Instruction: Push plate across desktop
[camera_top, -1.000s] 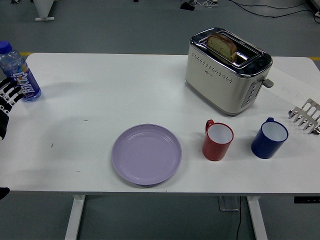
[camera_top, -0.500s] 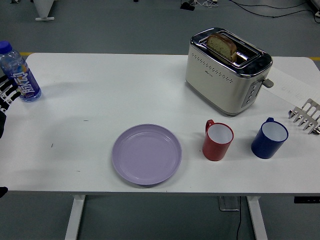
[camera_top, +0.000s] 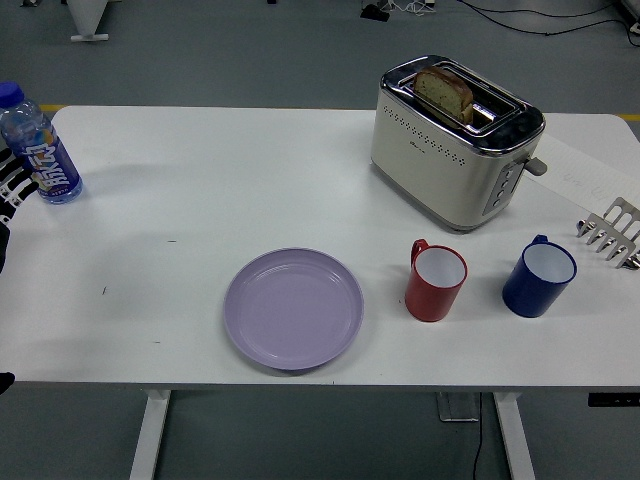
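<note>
At the far left edge only a sliver of the left hand (camera_top: 8, 195) shows — too little to tell how its fingers are set — just beside a water bottle (camera_top: 38, 150), while the lilac plate (camera_top: 293, 308) sits untouched near the table (camera_top: 200, 180)'s front edge, left of a red mug (camera_top: 436, 280), a blue mug (camera_top: 539, 277) and the toaster (camera_top: 456, 142) beyond.

Even, bright overhead light; the white surface (camera_top: 200, 180) is well exposed without glare. Soft short shadows fall beside the toaster (camera_top: 455, 140) and bottle (camera_top: 38, 145). Focus sharp throughout; no visible edge distortion.
</note>
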